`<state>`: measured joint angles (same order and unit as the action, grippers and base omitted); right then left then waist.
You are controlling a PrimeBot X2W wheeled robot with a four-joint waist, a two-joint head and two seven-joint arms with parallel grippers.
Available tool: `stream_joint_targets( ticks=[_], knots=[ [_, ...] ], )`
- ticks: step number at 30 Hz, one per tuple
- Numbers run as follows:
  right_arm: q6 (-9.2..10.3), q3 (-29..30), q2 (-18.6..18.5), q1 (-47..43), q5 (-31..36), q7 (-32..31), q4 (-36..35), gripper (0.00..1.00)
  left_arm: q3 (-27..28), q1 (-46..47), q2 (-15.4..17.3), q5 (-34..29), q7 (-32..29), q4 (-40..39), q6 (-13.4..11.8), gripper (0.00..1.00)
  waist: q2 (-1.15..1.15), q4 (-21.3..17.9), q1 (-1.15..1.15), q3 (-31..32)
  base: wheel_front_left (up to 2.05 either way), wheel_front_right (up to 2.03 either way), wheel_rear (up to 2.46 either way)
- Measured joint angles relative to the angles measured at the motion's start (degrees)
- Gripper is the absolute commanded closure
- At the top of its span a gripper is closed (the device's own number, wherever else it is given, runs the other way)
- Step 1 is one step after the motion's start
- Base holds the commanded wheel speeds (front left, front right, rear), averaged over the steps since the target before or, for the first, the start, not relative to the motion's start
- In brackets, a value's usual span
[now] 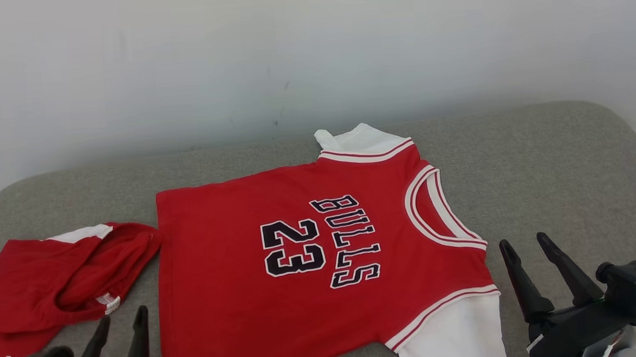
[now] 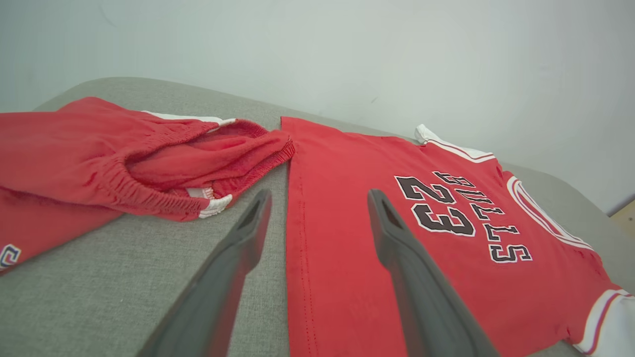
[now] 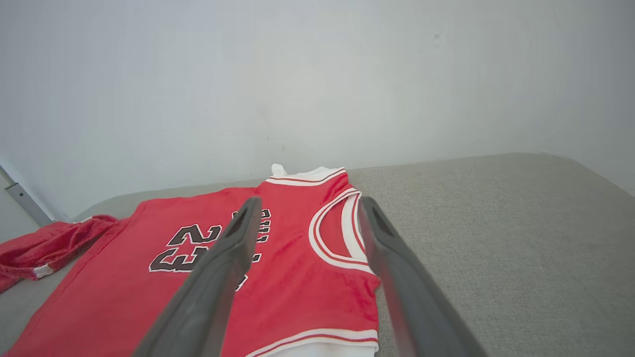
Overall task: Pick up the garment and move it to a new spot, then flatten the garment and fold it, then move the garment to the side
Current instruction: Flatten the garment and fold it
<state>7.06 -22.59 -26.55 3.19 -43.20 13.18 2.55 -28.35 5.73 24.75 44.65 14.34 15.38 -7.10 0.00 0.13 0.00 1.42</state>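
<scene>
Jersey [image 1: 311, 266] flat on grey cushion [image 1: 557, 177], shorts [image 1: 57, 284] beside.

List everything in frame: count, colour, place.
jersey: 1, red with white trim and sleeves, black "BULLS 23"; flat at centre of the cushion
shorts: 1, red with white trim; bunched at left, beside the jersey's hem
cushion: 1, grey; under both garments
wall: 1, off-white; behind the cushion
left end effector: 1, dark; lower left, open and empty, near the jersey's hem
right end effector: 1, dark; lower right, open and empty, just right of the jersey
</scene>
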Motion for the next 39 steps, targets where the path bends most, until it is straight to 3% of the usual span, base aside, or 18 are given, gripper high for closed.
stream_joint_targets(
  ticks=[15,28,39],
  knots=[
    [0.07,4.01,1.55,1.07,9.16,1.04,5.61,0.0,12.39,-3.43,-5.09,-8.43,0.01,0.21,-0.01,0.0,0.0,-1.64,0.0,-0.54,0.0,0.0,0.0],
    [0.07,5.41,3.78,0.55,13.52,1.21,11.07,0.0,13.4,-4.62,-6.54,-18.74,0.01,2.05,0.0,0.0,0.0,-1.28,0.0,-0.54,0.0,0.0,0.0],
    [0.07,6.38,4.68,-0.02,16.18,1.23,13.44,0.0,15.27,-5.56,-8.13,-22.13,0.01,2.43,0.0,0.0,0.0,-0.92,0.0,-0.37,0.0,0.0,0.0]
  ],
)
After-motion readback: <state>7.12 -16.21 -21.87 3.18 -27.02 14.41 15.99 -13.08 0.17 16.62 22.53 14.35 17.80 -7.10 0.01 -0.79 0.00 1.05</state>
